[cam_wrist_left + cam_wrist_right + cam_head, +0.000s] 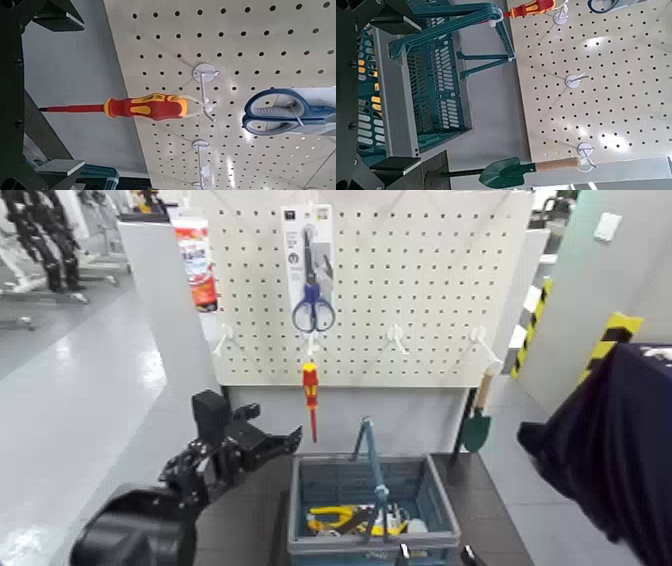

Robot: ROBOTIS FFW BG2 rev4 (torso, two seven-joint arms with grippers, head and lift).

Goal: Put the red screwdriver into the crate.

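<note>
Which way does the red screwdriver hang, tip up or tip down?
Tip down: the red screwdriver hangs by its handle from a hook on the pegboard, its thin shaft pointing at the floor.

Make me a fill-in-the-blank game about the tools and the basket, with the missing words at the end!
1. The screwdriver hanging from a hook has a red and ____ handle.
2. The scissors on the pegboard have ____ handles.
3. The small trowel has a blade coloured ____.
4. The open left pincer is beside the screwdriver, above the rim of the ____.

Missing words: yellow; blue; green; crate.
</note>
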